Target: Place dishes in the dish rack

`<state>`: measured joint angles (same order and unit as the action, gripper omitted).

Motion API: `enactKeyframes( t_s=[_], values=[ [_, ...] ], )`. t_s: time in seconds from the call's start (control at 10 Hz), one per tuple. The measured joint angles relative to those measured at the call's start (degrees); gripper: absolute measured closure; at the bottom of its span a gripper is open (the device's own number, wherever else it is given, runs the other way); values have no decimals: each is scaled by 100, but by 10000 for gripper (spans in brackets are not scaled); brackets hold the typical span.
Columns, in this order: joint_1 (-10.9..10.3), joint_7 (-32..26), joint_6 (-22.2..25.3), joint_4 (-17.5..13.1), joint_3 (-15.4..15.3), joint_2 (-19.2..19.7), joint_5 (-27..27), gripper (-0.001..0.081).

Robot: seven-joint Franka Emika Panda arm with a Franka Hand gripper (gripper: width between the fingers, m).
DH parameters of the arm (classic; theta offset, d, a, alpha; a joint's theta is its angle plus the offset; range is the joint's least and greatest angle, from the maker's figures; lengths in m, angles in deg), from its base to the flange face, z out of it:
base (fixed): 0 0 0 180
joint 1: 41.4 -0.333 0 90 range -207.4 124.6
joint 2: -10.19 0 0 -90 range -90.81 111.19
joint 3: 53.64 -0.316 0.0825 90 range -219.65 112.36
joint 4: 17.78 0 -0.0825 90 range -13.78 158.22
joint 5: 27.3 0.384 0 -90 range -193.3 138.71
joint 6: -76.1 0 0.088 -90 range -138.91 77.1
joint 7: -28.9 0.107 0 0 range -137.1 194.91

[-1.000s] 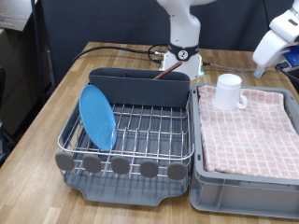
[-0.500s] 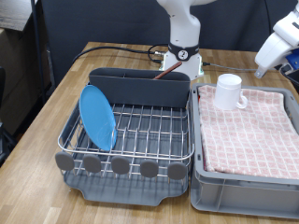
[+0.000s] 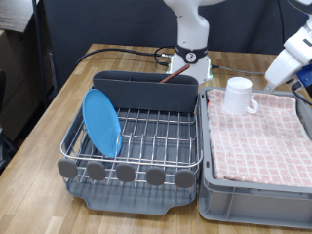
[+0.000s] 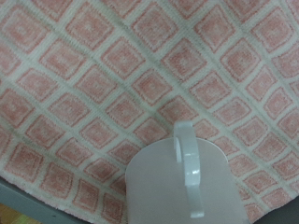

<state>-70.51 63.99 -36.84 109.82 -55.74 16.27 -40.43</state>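
The light-blue plate (image 3: 101, 121) stands on edge in the silver wire dish rack (image 3: 156, 146), at its left end in the exterior view. The white mug (image 3: 239, 95) stands upside down on the pink checked cloth (image 3: 263, 132) in the grey crate; in the wrist view the mug (image 4: 182, 182) shows from above, handle up. My gripper (image 3: 269, 76) hangs at the exterior view's right edge, just right of and above the mug, with nothing seen in it. A thin reddish-brown piece (image 3: 176, 76), perhaps the spoon, leans at the rack's dark back bin.
The grey crate (image 3: 210, 180) stands right against the rack's right side. The robot's white base (image 3: 191, 49) and black cables (image 3: 117, 54) lie behind the rack. A row of grey discs (image 3: 125, 173) lines the rack's front edge. The wooden table edge runs along the left.
My hand has moved down in the exterior view, closer to the mug. The plate, mug and rack have not moved.
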Motion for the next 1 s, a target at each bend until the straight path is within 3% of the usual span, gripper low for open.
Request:
enactKeyframes(
  t_s=[1.0],
  values=[
    [52,-594,-1095,842,235,141,-45,3]
  ],
)
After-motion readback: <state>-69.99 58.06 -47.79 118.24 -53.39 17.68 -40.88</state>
